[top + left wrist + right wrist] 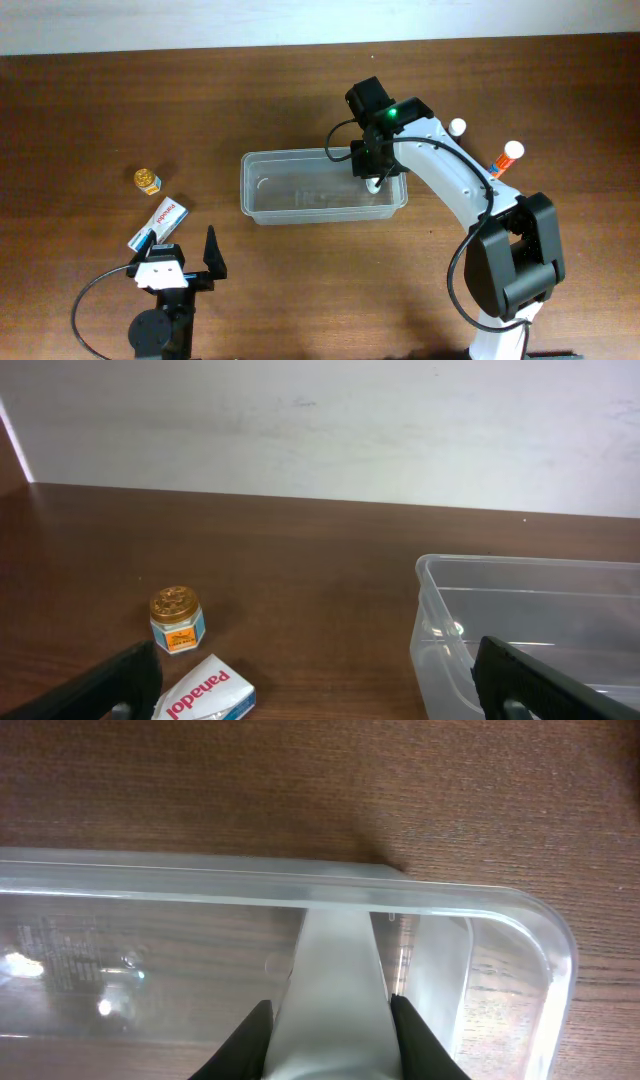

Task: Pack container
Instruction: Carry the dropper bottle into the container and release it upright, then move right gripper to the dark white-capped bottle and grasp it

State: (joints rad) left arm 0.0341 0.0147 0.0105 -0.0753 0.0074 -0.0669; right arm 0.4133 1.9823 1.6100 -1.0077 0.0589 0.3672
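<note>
Brown table (300, 300) with the clear container (246, 190) sitting mid-table. The right gripper (330, 1020) is down inside its right end, clamped on a white item (335, 970). The left gripper (178, 250) is wide open, holding nothing, just beside a Panadol box (162, 220) and near a small gold-lidded jar (147, 180).

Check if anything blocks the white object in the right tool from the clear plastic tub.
Nothing visible: the white object in the right tool hangs inside the rim of the clear rectangular plastic tub, over bare floor.
</note>
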